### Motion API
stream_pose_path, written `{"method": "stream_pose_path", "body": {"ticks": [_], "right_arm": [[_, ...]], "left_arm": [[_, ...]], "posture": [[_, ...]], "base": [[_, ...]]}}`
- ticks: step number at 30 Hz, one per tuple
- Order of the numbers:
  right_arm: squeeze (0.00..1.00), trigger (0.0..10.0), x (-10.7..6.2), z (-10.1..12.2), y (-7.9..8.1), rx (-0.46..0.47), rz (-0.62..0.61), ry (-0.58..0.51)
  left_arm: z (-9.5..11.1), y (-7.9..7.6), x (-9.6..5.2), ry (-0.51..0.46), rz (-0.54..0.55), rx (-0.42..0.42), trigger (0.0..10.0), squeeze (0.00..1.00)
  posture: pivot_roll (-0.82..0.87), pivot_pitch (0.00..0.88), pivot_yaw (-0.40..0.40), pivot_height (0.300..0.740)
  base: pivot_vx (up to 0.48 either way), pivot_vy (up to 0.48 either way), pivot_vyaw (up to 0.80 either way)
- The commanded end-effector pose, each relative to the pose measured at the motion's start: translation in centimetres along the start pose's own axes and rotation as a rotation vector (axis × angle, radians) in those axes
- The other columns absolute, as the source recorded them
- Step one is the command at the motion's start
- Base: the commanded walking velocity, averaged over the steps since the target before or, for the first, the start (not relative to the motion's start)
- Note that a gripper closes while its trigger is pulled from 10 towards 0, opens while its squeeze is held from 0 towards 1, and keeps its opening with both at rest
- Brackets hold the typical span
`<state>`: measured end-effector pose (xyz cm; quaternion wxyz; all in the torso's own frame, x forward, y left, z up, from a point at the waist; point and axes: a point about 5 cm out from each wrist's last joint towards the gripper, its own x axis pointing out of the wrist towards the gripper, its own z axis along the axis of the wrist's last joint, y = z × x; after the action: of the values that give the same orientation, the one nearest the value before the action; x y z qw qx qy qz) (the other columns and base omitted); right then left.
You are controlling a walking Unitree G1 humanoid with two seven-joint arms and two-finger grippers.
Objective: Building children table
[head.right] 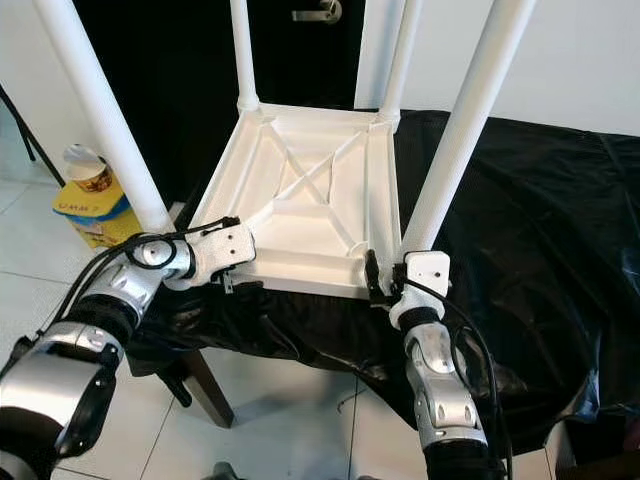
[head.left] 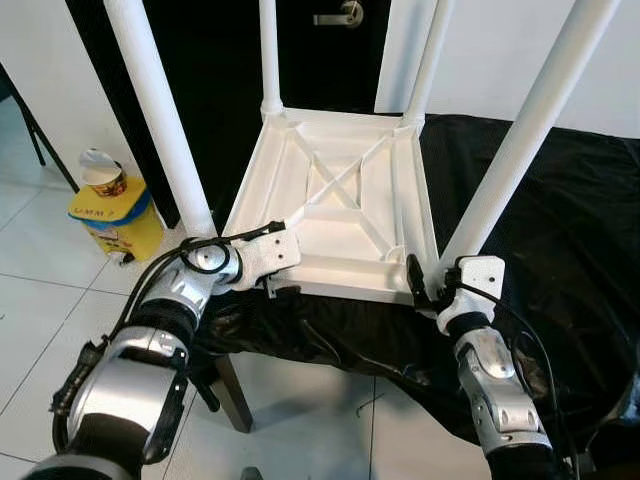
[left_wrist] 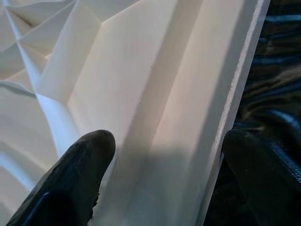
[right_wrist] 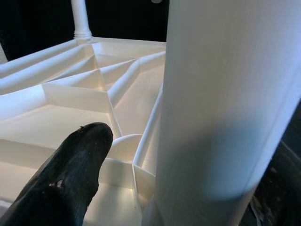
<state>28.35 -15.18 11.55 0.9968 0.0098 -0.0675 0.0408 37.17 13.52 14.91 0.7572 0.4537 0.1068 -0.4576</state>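
The upturned white table point(head.left: 340, 200) lies on the black-draped counter point(head.left: 560, 230). My left fingers point(left_wrist: 80, 174) straddle its near rim, apart; my right fingers point(right_wrist: 70, 179) bracket the near-right leg point(head.left: 520, 140). I should close squarely before turning.

Not much to read here tbh. The yellow container point(head.left: 118, 218) on the floor had some dark print on its side, but it was too small and blurry to make out, and the cup point(head.left: 103, 176) sitting on top of it had a label I couldn't read either.
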Motion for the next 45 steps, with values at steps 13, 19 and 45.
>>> {"method": "stream_pose_path", "body": {"ticks": [13, 19, 45], "right_arm": [[0.0, 10.0, 1.2, 1.6, 0.0, -0.106, 0.001, -0.055], [0.0, 10.0, 1.4, 2.6, 0.2, -0.111, -0.014, -0.079], [0.0, 10.0, 2.2, 7.1, 0.5, 0.008, -0.193, -0.048]], "left_arm": [[1.8, 4.6, -2.0, -0.151, 0.821, -0.094, 10.0, 0.0], [2.6, 2.6, -1.0, -0.266, 0.695, -0.184, 10.0, 0.0], [6.2, -12.4, -5.4, -0.588, -0.049, -0.551, 10.0, 0.0]], "posture": [[-0.04, 0.027, -0.043, 0.74], [-0.04, 0.028, -0.042, 0.74], [0.0, 0.043, -0.075, 0.74]], "base": [[0.0, 0.0, 0.0], [0.0, 0.0, 0.0], [0.0, 0.0, 0.0]]}}
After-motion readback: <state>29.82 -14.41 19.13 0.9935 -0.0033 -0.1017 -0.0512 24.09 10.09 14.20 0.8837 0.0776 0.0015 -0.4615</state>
